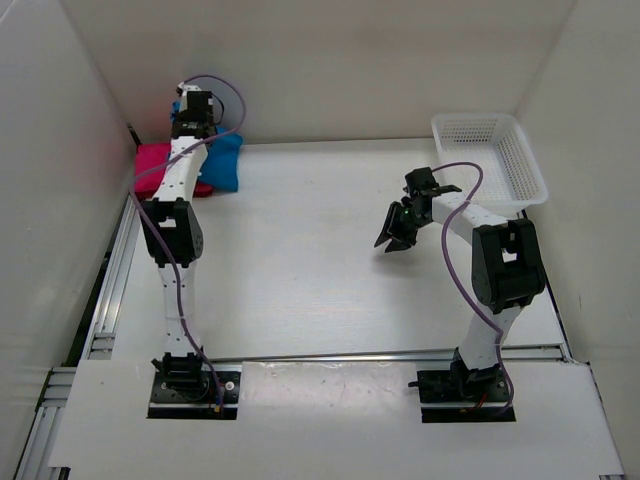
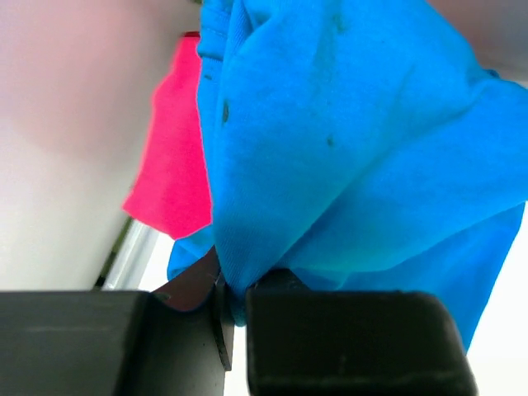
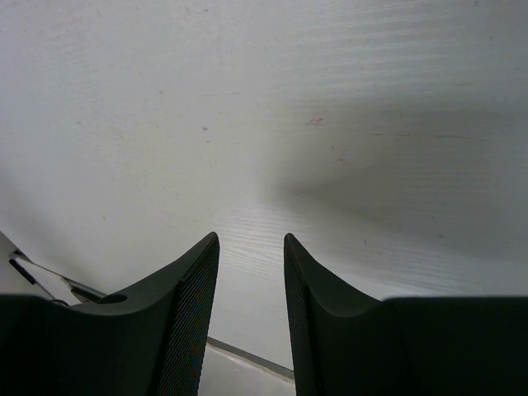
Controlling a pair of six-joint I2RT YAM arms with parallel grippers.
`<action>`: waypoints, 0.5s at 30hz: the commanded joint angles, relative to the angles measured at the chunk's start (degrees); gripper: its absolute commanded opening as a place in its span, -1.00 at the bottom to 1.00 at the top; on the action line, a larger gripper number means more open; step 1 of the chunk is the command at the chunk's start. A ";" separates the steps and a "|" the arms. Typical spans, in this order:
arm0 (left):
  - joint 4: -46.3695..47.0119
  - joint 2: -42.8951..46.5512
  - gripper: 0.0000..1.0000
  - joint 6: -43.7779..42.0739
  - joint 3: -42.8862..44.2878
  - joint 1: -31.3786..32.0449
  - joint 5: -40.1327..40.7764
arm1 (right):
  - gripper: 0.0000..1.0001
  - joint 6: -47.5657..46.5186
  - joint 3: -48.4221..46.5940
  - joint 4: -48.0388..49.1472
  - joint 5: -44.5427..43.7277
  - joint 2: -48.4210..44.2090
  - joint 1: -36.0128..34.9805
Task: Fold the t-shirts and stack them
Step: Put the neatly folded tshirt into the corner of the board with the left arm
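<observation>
The blue t-shirt (image 1: 226,160) hangs from my left gripper at the table's far left, against the back wall. It fills most of the left wrist view (image 2: 346,148). My left gripper (image 2: 235,307) is shut on a fold of it at its lower edge. The pink-magenta t-shirt (image 1: 153,160) lies just left of the blue one, also seen behind it (image 2: 175,165). A dark red strip (image 1: 203,188) shows under the left arm. My right gripper (image 1: 396,240) hovers over bare table right of centre. It is open with nothing between its fingers (image 3: 250,241).
A white mesh basket (image 1: 520,165) stands at the back right, close behind the right arm. White walls enclose the left, back and right sides. Metal rails run along the table's left edge (image 1: 105,300) and near edge (image 1: 380,355).
</observation>
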State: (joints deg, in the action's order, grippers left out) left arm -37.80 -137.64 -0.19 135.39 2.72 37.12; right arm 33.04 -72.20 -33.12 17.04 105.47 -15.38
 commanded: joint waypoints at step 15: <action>2.82 5.98 -0.80 0.19 2.77 -9.75 -1.35 | -0.16 -1.13 -1.45 -1.68 -0.60 -0.53 0.35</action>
State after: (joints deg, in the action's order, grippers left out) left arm -37.23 -137.58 -0.16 136.14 -6.92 35.83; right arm 32.58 -72.20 -33.41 16.80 105.47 -15.38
